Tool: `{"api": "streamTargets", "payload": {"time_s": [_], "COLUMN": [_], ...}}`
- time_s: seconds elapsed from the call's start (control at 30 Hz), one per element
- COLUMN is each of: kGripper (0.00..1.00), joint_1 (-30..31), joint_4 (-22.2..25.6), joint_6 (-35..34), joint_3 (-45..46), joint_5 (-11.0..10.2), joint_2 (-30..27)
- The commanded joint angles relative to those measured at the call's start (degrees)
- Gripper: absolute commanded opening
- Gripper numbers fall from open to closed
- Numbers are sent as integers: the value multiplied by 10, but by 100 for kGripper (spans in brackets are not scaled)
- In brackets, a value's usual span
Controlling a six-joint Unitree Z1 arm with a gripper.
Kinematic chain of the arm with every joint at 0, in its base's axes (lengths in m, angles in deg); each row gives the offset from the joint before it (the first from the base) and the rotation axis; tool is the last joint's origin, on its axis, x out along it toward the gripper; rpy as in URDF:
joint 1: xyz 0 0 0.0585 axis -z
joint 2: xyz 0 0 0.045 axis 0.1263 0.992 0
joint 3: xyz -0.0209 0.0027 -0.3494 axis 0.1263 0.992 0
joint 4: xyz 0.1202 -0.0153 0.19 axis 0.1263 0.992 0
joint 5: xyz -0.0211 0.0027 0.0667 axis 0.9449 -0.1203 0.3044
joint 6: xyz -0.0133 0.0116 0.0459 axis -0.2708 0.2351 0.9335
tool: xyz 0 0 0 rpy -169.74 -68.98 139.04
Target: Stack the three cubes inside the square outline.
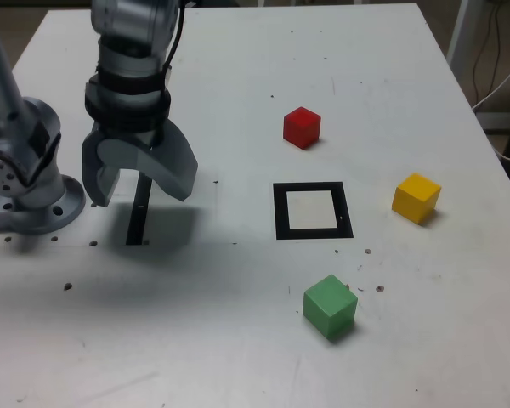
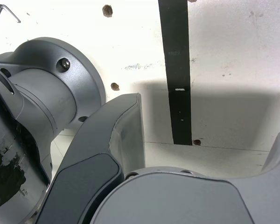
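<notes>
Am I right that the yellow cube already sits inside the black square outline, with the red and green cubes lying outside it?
Not quite: the exterior view shows the yellow cube outside the square outline too, toward that view's right. The red and green cubes are indeed outside it.

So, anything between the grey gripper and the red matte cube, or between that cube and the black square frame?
Nothing visible either way: just bare tabletop from gripper to cube, and from cube to frame. Yellow and green cubes sit off both paths.
</notes>
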Motion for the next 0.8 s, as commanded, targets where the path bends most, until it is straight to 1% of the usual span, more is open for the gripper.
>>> {"api": "streamTargets", "payload": {"time_s": [0.0, 0.77], "kGripper": [100, 100], "joint_1": [-1, -1], "joint_4": [1, 7], "joint_6": [-1, -2], "joint_3": [-1, -4], "joint_5": [-1, -3], "joint_2": [-2, -6]}}
